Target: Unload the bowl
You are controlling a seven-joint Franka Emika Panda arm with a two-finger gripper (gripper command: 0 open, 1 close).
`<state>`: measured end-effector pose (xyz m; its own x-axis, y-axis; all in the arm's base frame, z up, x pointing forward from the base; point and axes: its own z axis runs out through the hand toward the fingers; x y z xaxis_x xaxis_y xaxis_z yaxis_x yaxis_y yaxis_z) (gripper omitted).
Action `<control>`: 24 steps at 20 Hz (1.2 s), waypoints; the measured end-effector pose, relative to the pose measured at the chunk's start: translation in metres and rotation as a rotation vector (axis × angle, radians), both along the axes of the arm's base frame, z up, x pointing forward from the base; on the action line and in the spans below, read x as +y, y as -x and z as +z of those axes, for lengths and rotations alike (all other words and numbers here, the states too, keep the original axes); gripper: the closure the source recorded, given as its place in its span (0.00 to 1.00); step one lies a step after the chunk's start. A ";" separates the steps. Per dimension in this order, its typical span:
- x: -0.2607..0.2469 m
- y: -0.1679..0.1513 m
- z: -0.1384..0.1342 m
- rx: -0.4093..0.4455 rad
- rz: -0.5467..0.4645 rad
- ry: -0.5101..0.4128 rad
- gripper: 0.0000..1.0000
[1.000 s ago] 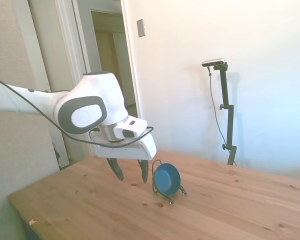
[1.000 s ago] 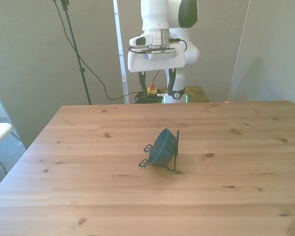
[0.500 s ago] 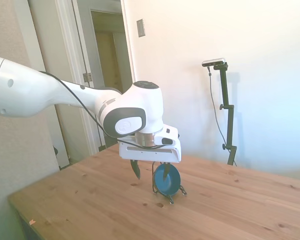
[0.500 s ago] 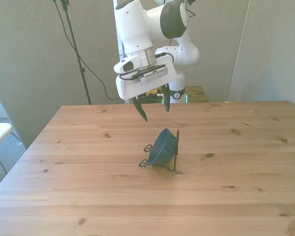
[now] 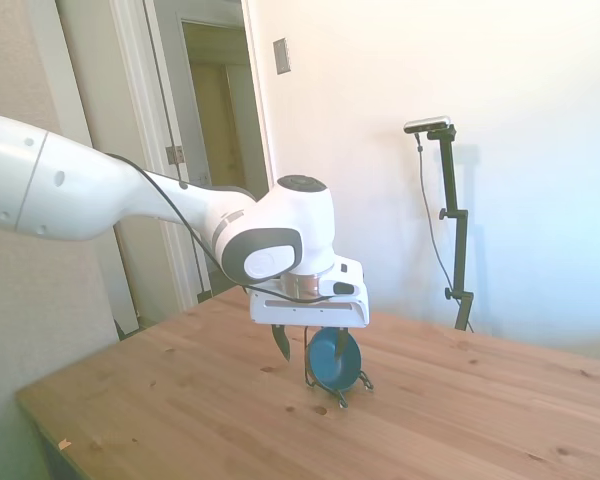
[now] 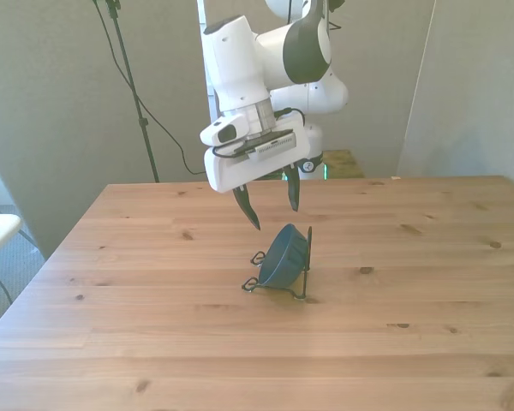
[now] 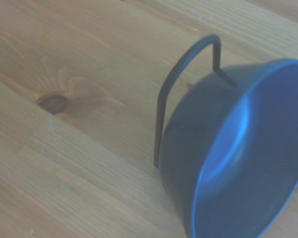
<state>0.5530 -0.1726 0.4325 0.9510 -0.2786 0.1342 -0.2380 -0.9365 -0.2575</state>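
Observation:
The small dark teal-blue bowl stands on edge, leaning in a thin black wire stand near the middle of the wooden table. Close up, the bowl shows its hollow side, with a wire loop of the stand behind its rim. My gripper hangs open just above the bowl and holds nothing. In the front view it sits slightly behind the bowl and toward the front view's left, fingers pointing down.
A dark knot marks the wood beside the stand. A doorway lies behind the arm in the side view. A thin black pole with a cable stands beyond the table at the front view's left.
The arm has reached out from near its base and come down, bringing the open gripper from the table's far edge to just above the bowl. Bowl and stand have not moved.

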 end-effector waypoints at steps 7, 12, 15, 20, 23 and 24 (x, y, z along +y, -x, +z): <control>0.026 -0.017 -0.023 -0.069 0.030 0.039 0.00; 0.032 0.007 -0.028 -0.119 0.014 0.039 1.00; 0.032 0.024 -0.022 -0.154 0.022 0.033 1.00; 0.019 0.028 -0.016 -0.180 0.026 0.026 1.00; 0.012 0.025 -0.014 -0.182 0.035 0.024 1.00; 0.012 0.023 -0.014 -0.183 0.038 0.025 1.00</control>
<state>0.5305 -0.1610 0.4184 0.9199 -0.2375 0.3121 -0.1540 -0.9506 -0.2695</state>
